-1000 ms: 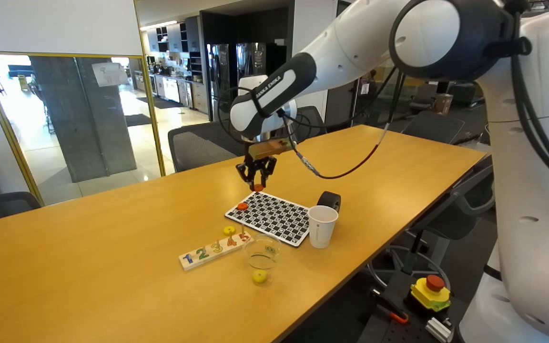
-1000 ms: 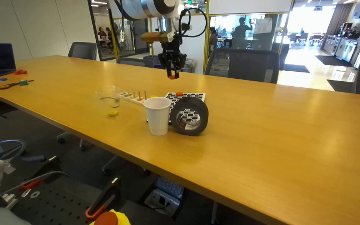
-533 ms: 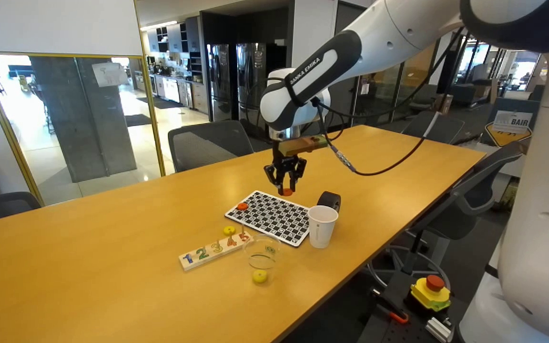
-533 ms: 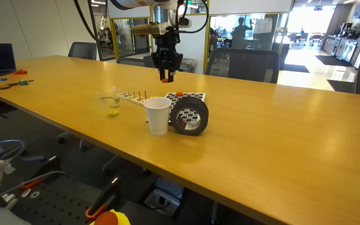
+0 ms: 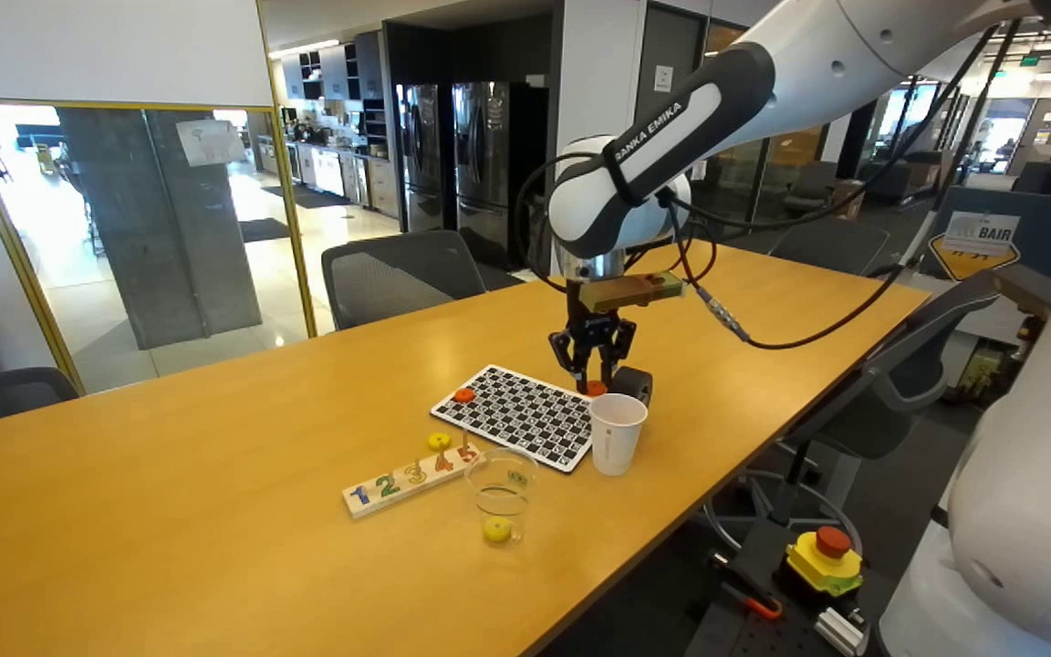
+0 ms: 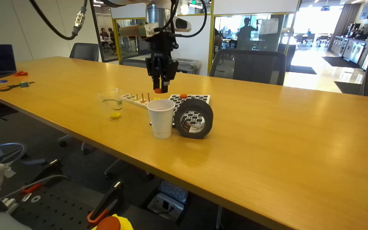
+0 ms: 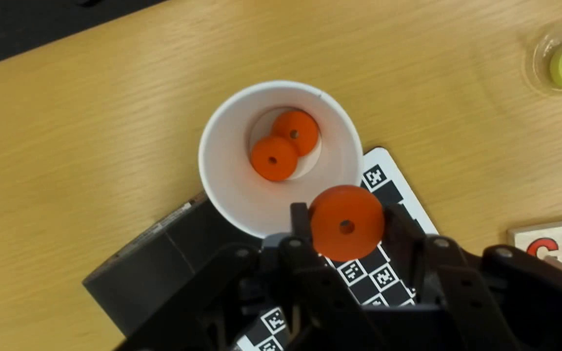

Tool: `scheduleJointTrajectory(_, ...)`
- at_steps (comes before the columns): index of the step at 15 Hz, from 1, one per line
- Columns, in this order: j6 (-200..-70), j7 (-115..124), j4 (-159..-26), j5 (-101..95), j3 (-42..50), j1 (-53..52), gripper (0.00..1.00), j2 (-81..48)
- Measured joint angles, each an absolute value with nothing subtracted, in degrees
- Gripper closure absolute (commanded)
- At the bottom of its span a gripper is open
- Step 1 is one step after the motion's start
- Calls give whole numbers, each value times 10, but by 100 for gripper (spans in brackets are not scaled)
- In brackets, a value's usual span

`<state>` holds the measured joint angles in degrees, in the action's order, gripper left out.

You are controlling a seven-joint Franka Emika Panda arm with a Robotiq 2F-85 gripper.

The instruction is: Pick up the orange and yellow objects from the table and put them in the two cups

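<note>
Nearest in the wrist view, the black, pincer-like gripper (image 7: 345, 219) grasps a round orange disc (image 7: 347, 207) with a hole through its middle, pinched at opposite edges. From there the held disc hides part of the rim of an upright, tapered white cup (image 5: 615, 442), seemingly paper, rather than hanging over its centre, so a release here could strike the lip and drop the piece outside; descending too soon could tip the cup. Two more orange discs (image 7: 286, 145) lie overlapped on its floor. Just beside it, a black roll of tape (image 6: 207, 118) stands on edge, and a bump from the gripper might set it rolling into the cup. Next comes a black-and-white checkered board (image 5: 525, 415), carrying another orange disc (image 5: 463, 395) by its edge away from the cup. Farther along the light-brown wooden surface (image 5: 215, 547), a clear plastic cup (image 5: 500, 500) appears to hold a yellow disc (image 5: 497, 529); being see-through, its rim is easily misjudged. Another yellow disc (image 5: 439, 442) lies near a pale, numbered wooden strip (image 5: 401, 484), whose upright pegs (image 6: 148, 97) could block a later grasp.
</note>
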<state>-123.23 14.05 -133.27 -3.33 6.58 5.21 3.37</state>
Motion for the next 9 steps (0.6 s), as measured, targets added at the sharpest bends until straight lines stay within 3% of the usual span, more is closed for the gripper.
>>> scheduleJointTrajectory(6, -1235, 157, -1377, -33, 66, 75, 75, 70)
scheduleJointTrajectory(7, -1235, 159, -1379, -33, 66, 77, 33, 70)
scheduleJointTrajectory(9, -1236, 165, -1382, -33, 66, 81, 27, 69)
